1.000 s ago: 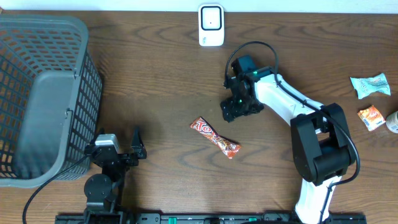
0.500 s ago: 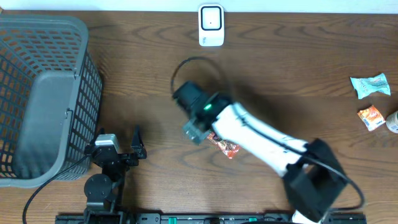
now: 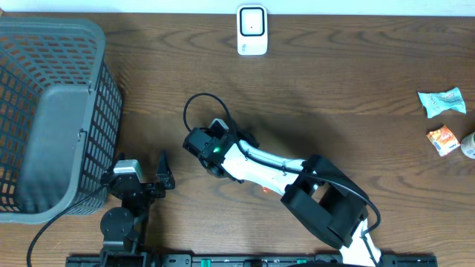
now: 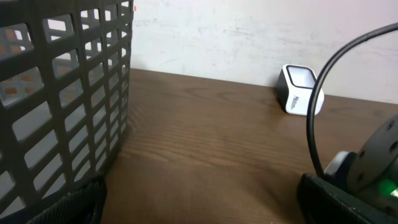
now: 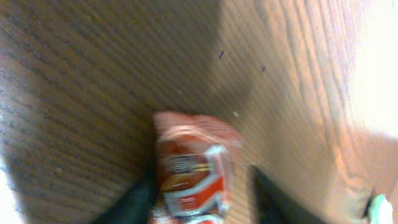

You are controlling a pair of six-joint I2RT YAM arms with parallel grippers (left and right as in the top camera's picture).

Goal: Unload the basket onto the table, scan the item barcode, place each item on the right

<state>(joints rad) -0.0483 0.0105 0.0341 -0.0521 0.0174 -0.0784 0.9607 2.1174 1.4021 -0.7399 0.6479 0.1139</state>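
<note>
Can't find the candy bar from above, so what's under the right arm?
The red candy bar lies on the table beneath the right gripper, between its fingers. Overhead, the right arm covers nearly all of it.

The candy wrapper (image 5: pixel 189 168) is red and white, basket (image 3: pixel 52 28) grey lattice, scanner (image 3: pixel 252 30) white, table (image 3: pixel 356 89) brown wood-grain.

The right arm (image 3: pixel 260 167) stretches low from its base at the near right edge far over to the left, wrist tipped down so that the right end effector (image 3: pixel 202 146) points at the surface beneath it. In the wrist view its two dark fingers (image 5: pixel 134 200) stand partly apart. The left arm (image 3: pixel 119 215) sits folded close over its base at the near left, the left end effector (image 3: pixel 166 171) held level with its jaws spread wide.
</note>
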